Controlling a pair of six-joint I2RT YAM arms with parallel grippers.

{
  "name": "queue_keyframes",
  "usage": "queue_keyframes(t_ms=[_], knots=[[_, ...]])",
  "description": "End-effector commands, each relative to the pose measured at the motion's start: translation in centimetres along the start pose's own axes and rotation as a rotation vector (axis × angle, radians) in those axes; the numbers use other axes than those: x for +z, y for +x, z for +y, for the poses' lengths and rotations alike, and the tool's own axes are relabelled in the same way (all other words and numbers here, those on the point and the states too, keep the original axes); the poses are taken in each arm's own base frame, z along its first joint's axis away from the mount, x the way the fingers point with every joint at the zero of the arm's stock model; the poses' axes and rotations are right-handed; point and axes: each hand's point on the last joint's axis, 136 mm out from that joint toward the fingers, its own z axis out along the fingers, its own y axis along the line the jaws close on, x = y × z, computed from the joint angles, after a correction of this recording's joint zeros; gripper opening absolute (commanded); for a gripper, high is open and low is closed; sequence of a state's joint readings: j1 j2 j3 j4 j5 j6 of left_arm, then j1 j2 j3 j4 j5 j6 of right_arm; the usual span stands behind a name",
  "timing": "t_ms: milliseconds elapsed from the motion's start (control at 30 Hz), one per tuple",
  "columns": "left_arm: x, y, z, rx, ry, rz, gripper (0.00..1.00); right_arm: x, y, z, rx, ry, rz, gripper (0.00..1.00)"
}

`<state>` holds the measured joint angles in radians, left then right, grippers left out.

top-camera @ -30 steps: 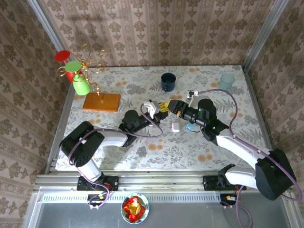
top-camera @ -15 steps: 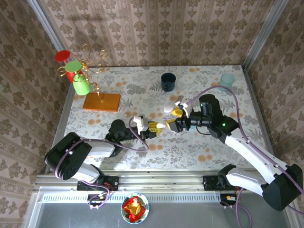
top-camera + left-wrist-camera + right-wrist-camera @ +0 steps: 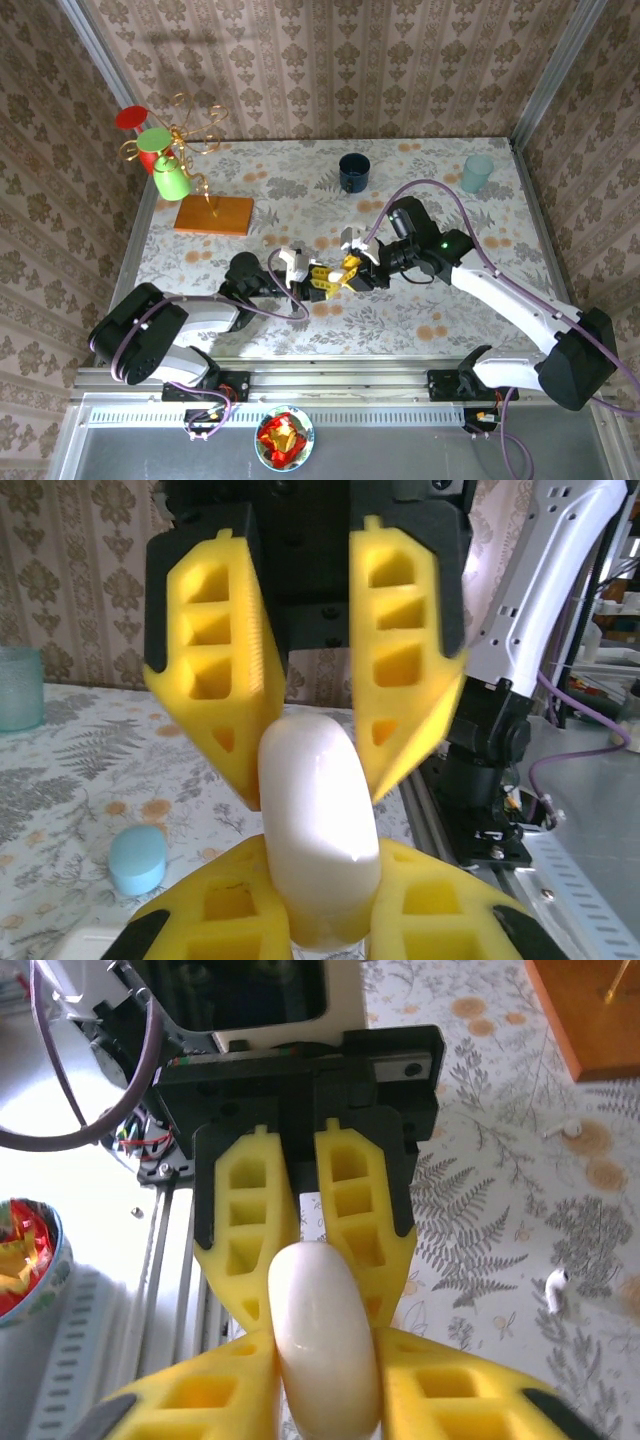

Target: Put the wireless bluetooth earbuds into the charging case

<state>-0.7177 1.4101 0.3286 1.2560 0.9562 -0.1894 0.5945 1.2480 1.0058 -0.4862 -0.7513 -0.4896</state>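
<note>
white charging case [image 3: 318, 815] clamped at once by left pincer [image 3: 320, 905] and right pincer [image 3: 325, 1385].

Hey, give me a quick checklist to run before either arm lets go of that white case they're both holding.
1. Left end effector shut on the white charging case: ok.
2. Right end effector closed on the same case: ok.
3. Case lid open: cannot tell.
4. Earbuds in the case: not ok, two lie loose on the table.
5. Light blue case apart from the handover: ok.
</note>
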Motion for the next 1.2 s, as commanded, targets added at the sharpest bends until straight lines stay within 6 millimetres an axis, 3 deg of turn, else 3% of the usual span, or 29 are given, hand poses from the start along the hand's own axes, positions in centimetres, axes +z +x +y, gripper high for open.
queue_keyframes(t_ms=[0, 67, 167, 267, 433, 600, 800, 1167], knots=[[0.1, -1.1, -0.1, 0.013, 0.024, -0.019, 0.04, -0.2, -0.7, 0.9, -0.022, -0.043, -0.011, 0.12], [0.1, -1.1, 0.0, 0.024, 0.01, -0.024, 0.12, -0.3, -0.8, 0.9, -0.027, -0.037, -0.019, 0.11], [-0.1, -1.4, 0.3, 0.048, -0.025, -0.035, 0.33, -0.7, -1.6, 0.8, -0.032, -0.011, -0.064, 0.11], [-0.6, -1.9, 0.5, 0.062, -0.064, -0.054, 0.43, -1.3, -2.8, 0.5, -0.033, 0.031, -0.136, 0.11], [-1.4, -3.1, 1.0, 0.063, -0.146, -0.091, 0.45, -1.9, -4.5, 0.8, -0.045, 0.028, -0.262, 0.11], [-1.2, -3.7, 0.5, 0.051, -0.114, -0.101, 0.38, -1.7, -4.9, 0.1, -0.01, 0.044, -0.296, 0.11], [-0.8, -3.6, 0.7, 0.021, -0.093, -0.093, 0.3, -1.2, -4.7, 0.1, 0.004, 0.023, -0.284, 0.11], [-0.4, -4.0, 0.7, 0.014, -0.086, -0.102, 0.31, -0.9, -3.7, 0.2, -0.012, 0.013, -0.236, 0.12]])
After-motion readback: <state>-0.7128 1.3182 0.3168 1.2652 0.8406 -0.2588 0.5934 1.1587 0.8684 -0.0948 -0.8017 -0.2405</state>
